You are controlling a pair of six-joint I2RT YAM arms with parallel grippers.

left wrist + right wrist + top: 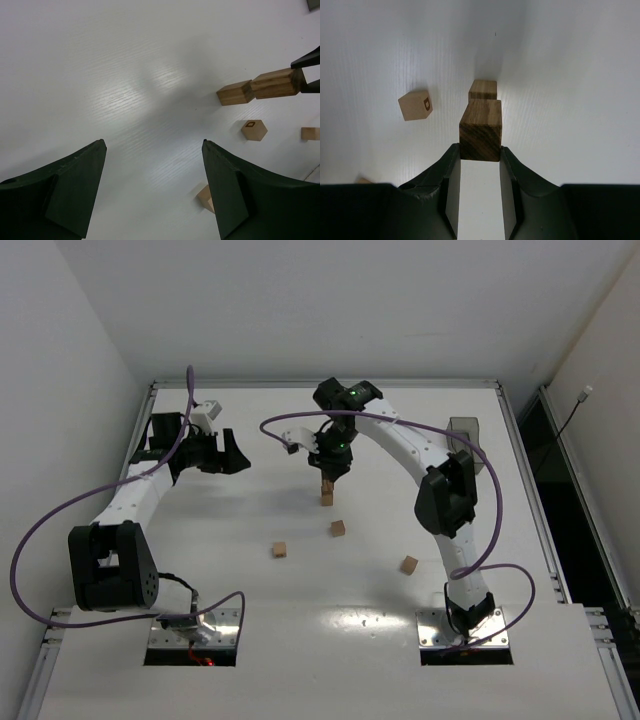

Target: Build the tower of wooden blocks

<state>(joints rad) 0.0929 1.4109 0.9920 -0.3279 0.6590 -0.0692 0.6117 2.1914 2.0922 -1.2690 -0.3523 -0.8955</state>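
Right wrist view: the right pincer point(480, 150) is closed on a wooden block, the held block point(480, 127), which is clamped by two opposite side faces. Its far half juts out past the fingertips, and its underside is left free, presumably so that it can be set down flat. It is carried just above the base block point(483, 90), which rests on the white worktop point(570, 75). The two look nearly lined up from here. Whether they already touch cannot be told. In the left wrist view the held block seems to meet the base block along a whole side, but it is judged not yet seated.

The held block is light brown with dark end grain on the face turned to the camera. It is plain, square-edged and narrower than the pincer. The base block is paler.

To one side, apart from the pair, lies the marked block point(415, 105), skewed, with a small dark sign on one face. Two loose blocks point(279, 550) are seen in the top external view, nearer the arm bases and well apart from each other. So far the stack is judged to be a single block with its second about to be placed.

The left pincer point(153, 143) hangs over bare worktop with jaws spread and nothing between them, kept well to the left, probably so that the stacking spot is not crowded.
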